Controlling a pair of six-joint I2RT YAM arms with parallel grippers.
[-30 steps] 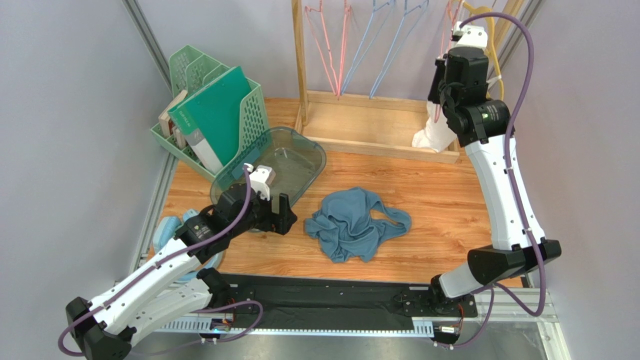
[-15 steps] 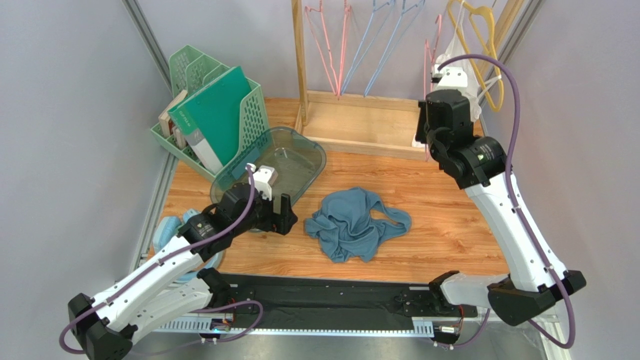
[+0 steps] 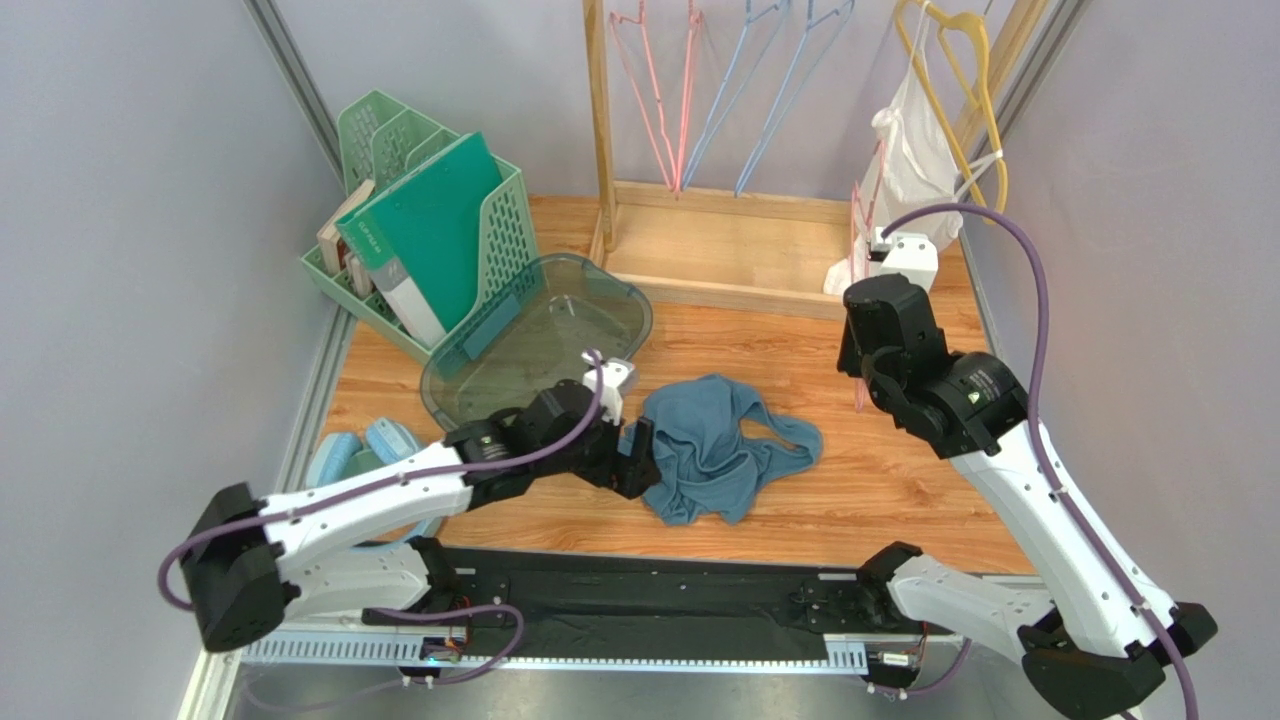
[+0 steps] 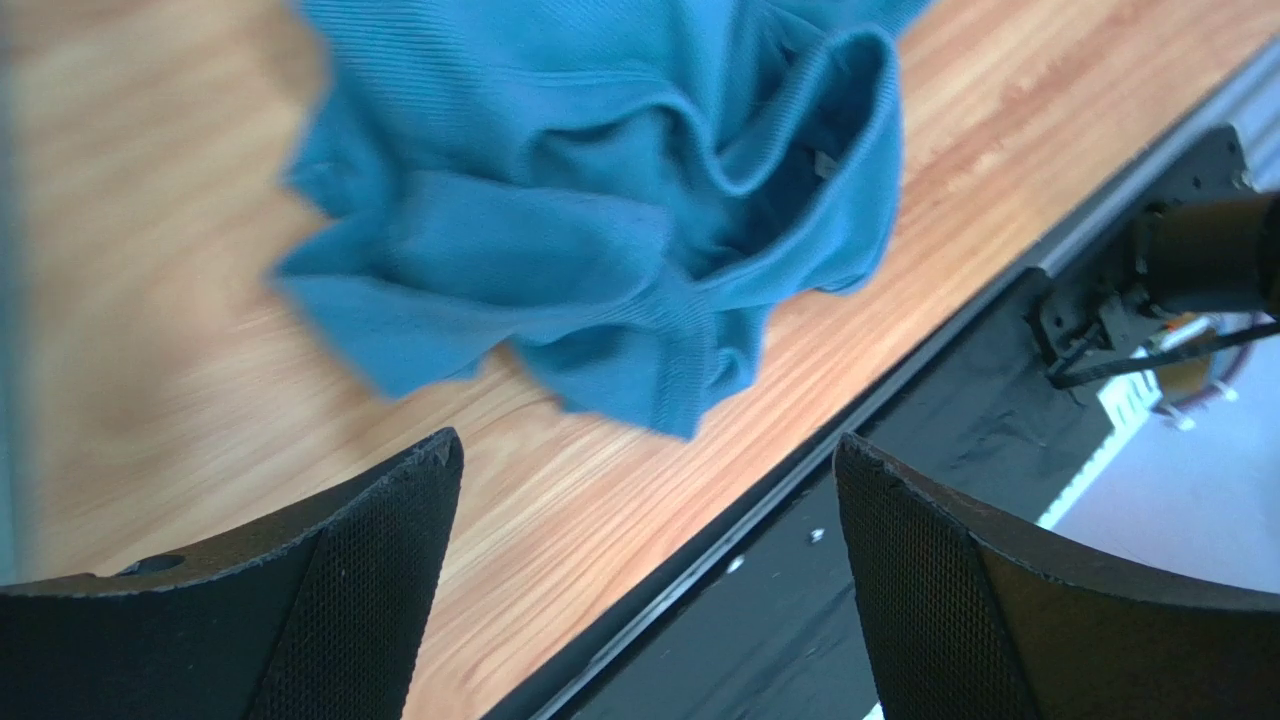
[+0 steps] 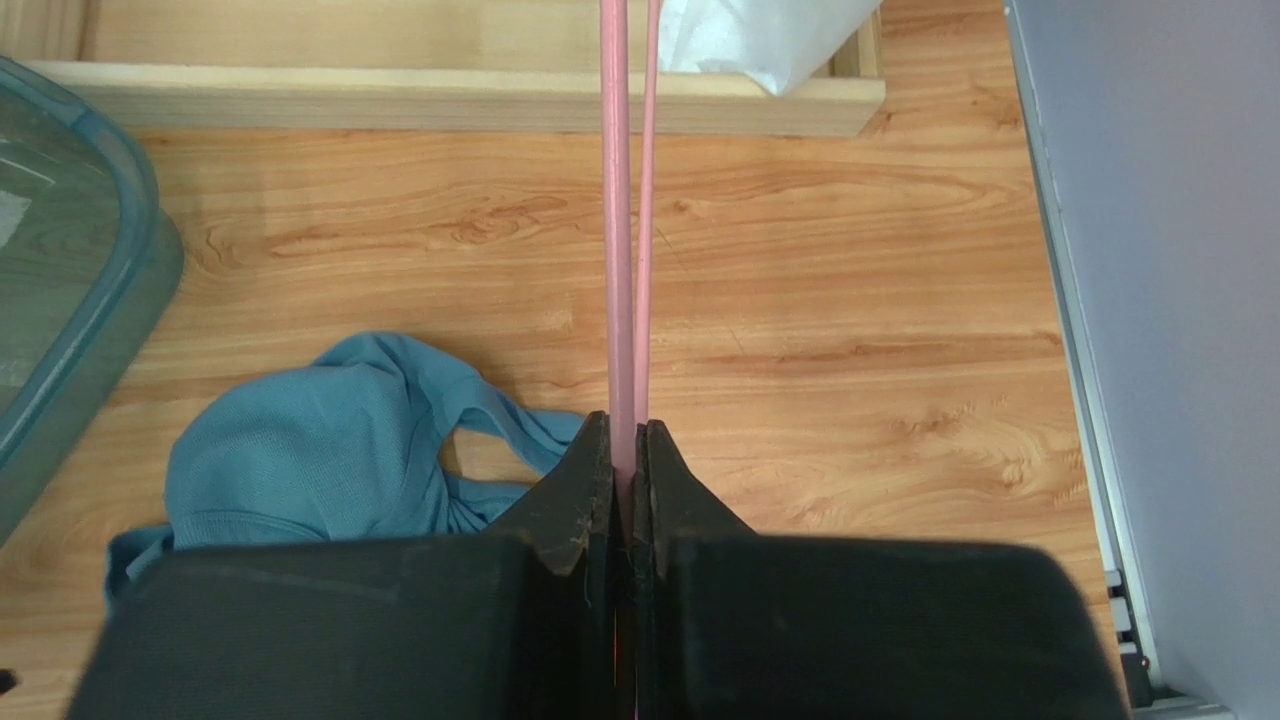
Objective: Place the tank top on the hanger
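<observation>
one dusty blue-teal tank top (image 3: 721, 446) lies crumpled on the wooden bench (image 3: 902, 495), about midway between the two arms, with a narrow strap looping out to the right. the left jaws stand wide open just at its left edge. in the left wrist view one finger (image 4: 346, 585) shows on either side below the heap, with no cloth between them. the pink hanger (image 5: 616, 225) is gripped by the right jaws, which are clamped tight on its two thin wires. these run straight from the fingertips toward the base of the wooden rack (image 3: 751, 248), to the right of the tank top and apart from it. a white garment (image 3: 909, 150) and a yellow hanger (image 3: 962, 90) hang at the rack's right end, with light-blue hangers (image 3: 766, 75) further left. a clear tub (image 3: 541, 338) and a green basket (image 3: 436, 225) sit at the back left.
</observation>
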